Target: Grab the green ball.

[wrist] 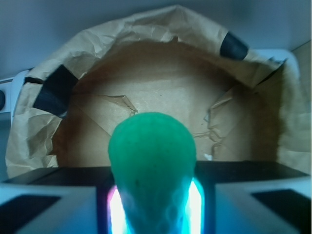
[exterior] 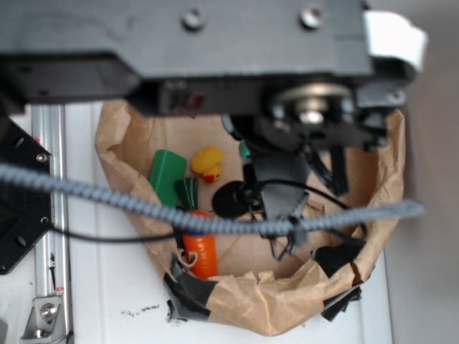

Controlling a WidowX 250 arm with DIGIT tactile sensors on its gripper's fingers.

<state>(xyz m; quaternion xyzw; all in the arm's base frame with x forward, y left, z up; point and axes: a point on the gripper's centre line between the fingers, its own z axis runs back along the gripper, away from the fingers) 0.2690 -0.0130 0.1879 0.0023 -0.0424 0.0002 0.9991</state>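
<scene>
No brand, label or legible writing shows anywhere. In the wrist view the green ball [wrist: 152, 161] fills the gap between the gripper [wrist: 155, 207] fingers [wrist: 63, 200], which press against it from both sides, pinching it above the floor of a crumpled brown paper bin [wrist: 161, 29] patched with black tape [wrist: 53, 90]. Beyond the fingers lies bare creased paper. From outside, the bin sits on a white tabletop [exterior: 107, 287]; to one side of the fingers rest a green block [exterior: 166, 174], yellow duck [exterior: 208, 163] and orange carrot [exterior: 199, 252].
</scene>
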